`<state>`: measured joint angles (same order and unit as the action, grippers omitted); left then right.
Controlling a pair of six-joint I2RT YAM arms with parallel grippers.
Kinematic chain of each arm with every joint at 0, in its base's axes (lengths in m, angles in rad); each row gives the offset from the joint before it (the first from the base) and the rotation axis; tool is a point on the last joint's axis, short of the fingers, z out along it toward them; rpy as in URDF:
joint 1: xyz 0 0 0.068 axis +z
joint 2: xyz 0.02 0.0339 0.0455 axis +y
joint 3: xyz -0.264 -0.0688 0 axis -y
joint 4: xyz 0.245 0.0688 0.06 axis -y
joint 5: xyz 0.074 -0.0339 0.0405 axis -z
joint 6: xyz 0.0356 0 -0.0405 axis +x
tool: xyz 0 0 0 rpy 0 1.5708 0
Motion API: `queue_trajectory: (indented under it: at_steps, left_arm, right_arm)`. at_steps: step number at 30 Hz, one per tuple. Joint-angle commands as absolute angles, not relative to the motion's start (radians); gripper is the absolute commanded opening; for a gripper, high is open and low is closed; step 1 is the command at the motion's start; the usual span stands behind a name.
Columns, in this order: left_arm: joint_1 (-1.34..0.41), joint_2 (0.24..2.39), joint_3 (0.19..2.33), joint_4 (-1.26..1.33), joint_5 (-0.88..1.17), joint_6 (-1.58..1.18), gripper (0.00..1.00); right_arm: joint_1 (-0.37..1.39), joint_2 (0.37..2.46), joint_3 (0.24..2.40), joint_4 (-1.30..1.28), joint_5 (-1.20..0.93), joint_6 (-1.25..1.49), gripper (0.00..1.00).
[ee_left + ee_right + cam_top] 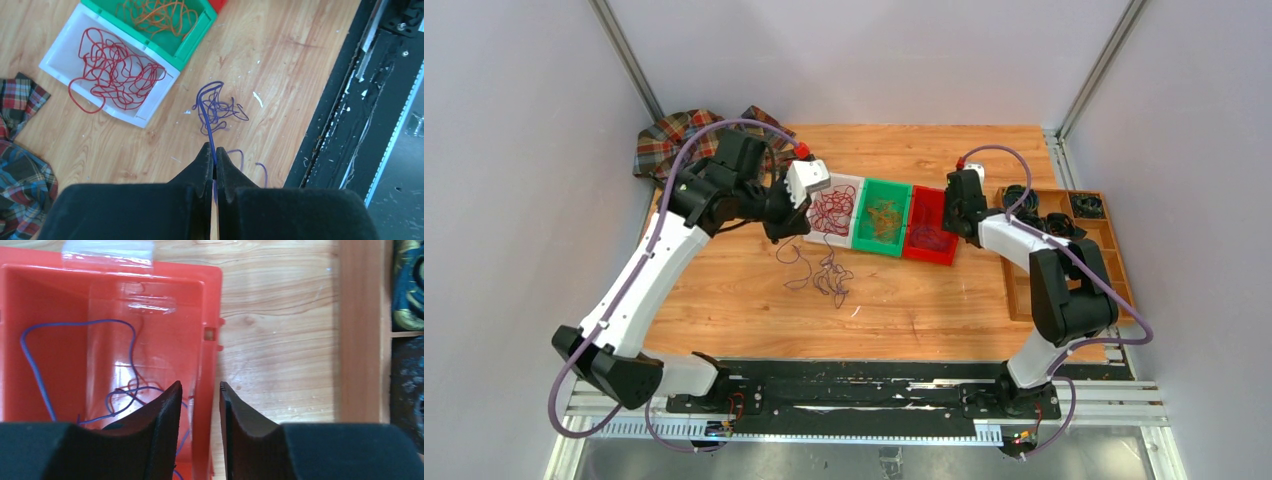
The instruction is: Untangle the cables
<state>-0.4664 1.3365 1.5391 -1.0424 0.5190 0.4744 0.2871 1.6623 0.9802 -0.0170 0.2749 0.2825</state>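
My left gripper (214, 160) is shut on a single purple cable that runs down to a loose purple bunch (217, 107) lying on the wooden table. From above, the left gripper (776, 222) hangs beside the white bin (849, 181), with the purple bunch (824, 275) below it. Red cables (117, 70) fill the white bin (65, 55). Orange cables (160, 15) lie in the green bin (197, 37). My right gripper (200, 384) is open, its fingers astride the right wall of the red bin (206, 360). Purple cables (35, 370) lie inside that bin.
A plaid cloth (679, 135) lies at the back left, close to the white bin. A wooden compartment tray (1114, 250) with dark items stands at the right. The black base rail (864, 385) runs along the near edge.
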Motion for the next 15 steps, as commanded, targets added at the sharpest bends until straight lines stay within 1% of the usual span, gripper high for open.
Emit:
queue_trajectory:
  at_steps: [1, 3, 8, 11, 15]
  left_arm:
    - [-0.463, 1.262, 1.543, -1.096, 0.596, 0.512, 0.01]
    - [-0.463, 1.246, 1.539, -1.115, 0.610, 0.524, 0.01]
    - [-0.463, 1.213, 1.523, -1.172, 0.642, 0.572, 0.01]
    - [-0.463, 1.192, 1.514, -1.192, 0.656, 0.600, 0.01]
    - [-0.463, 1.170, 1.509, -1.193, 0.667, 0.627, 0.00]
  right_arm:
    - [0.301, 1.658, 1.032, -0.056, 0.192, 0.310, 0.33]
    - [0.313, 1.664, 1.042, -0.058, 0.173, 0.333, 0.32]
    - [0.360, 1.673, 1.053, -0.046, 0.158, 0.353, 0.35]
    - [0.368, 1.656, 1.047, -0.011, 0.115, 0.357, 0.40]
    - [0.368, 1.611, 1.048, -0.022, 0.120, 0.340, 0.47]
